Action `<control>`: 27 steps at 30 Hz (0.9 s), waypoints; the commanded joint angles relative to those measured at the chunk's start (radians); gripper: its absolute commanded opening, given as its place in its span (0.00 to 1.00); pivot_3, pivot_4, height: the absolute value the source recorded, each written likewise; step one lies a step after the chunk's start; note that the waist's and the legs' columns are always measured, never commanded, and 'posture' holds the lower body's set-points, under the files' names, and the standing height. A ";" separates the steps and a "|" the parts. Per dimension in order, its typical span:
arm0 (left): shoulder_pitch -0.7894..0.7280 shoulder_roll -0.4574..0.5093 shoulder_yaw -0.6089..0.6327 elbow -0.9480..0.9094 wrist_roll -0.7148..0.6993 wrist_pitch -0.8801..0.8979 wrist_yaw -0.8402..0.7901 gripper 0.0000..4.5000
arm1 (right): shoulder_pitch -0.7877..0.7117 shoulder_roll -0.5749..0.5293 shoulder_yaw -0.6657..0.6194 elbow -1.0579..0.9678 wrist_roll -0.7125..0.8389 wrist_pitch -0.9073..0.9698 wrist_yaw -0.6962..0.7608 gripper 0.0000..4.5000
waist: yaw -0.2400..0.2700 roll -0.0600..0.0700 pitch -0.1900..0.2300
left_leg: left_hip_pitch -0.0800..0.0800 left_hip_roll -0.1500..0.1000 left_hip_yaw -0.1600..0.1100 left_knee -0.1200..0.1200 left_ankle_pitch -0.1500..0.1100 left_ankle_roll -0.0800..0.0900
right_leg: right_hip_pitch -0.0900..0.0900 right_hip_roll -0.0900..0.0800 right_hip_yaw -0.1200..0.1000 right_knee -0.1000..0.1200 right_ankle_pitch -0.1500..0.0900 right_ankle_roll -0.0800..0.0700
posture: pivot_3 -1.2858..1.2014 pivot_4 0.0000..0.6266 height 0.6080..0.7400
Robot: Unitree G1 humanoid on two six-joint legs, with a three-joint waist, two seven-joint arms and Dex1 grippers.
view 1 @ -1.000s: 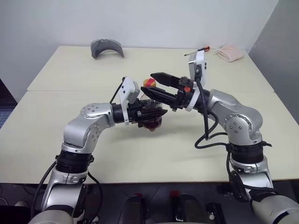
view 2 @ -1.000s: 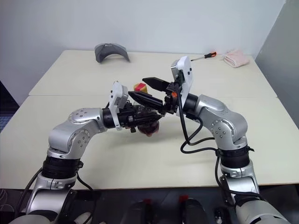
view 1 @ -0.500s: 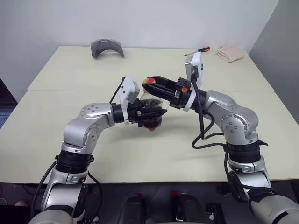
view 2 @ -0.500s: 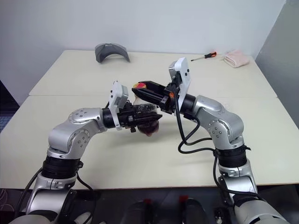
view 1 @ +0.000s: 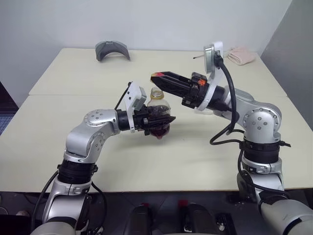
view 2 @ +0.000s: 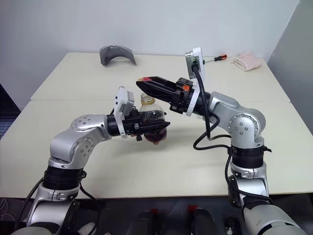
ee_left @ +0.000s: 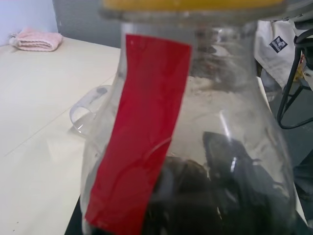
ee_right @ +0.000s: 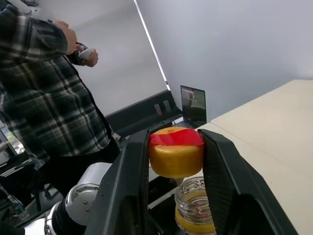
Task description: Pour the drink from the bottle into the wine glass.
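Observation:
My left gripper [view 1: 159,119] is shut on the rounded body of the small clear bottle [view 1: 157,105] and holds it upright above the table. The dark drink [ee_left: 195,196] fills its lower part. The bottle's neck [ee_right: 194,210] stands open. Just above it my right gripper [ee_right: 176,152] is shut on the yellow cap [ee_right: 176,155] with its red strip, and it points to the left. A clear glass shape, the wine glass [ee_left: 85,105], shows partly past the bottle on the table, under my right arm.
At the back of the cream table [view 1: 58,122] lie a grey curved object [view 1: 112,50], a red-handled screwdriver [view 2: 215,58] and a pink cloth [view 1: 241,55]. A person in a plaid shirt [ee_right: 44,98] stands on my side of the table.
My right gripper closed on the cap, then rose with it off the bottle and rolled. The neck is now bare. The left gripper and the bottle stayed in place.

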 commanded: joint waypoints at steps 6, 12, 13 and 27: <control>-0.004 0.019 0.032 -0.043 -0.024 0.001 0.008 0.41 | 0.063 -0.082 0.020 -0.080 -0.101 -0.116 0.029 0.27 | 0.000 0.000 0.000 | 0.000 0.000 0.000 0.000 0.000 0.000 | 0.000 0.000 0.000 0.000 0.000 0.000 | 0.52 0.24 1.00; 0.078 0.040 0.067 -0.120 -0.052 0.040 0.049 0.41 | 0.206 -0.168 -0.027 -0.215 -0.117 -0.110 -0.035 0.27 | 0.001 0.000 0.000 | 0.000 0.000 0.000 -0.001 0.000 0.000 | 0.000 0.000 0.000 -0.001 0.000 0.000 | 0.52 0.24 1.00; 0.095 0.041 0.073 -0.135 -0.057 0.045 0.060 0.41 | 0.238 -0.183 -0.037 -0.242 -0.120 -0.108 -0.049 0.27 | 0.001 0.000 0.000 | 0.000 0.000 0.000 -0.001 0.000 -0.001 | 0.000 -0.001 0.000 -0.001 0.000 0.000 | 0.52 0.24 1.00; 0.241 -0.013 0.052 -0.306 -0.107 0.076 0.189 0.41 | 0.717 -0.120 -0.019 -0.387 -0.538 -0.296 -0.474 0.27 | 0.002 -0.001 0.000 | 0.002 0.002 -0.001 0.000 0.001 -0.002 | 0.001 0.000 0.002 0.000 -0.003 0.006 | 0.52 0.24 1.00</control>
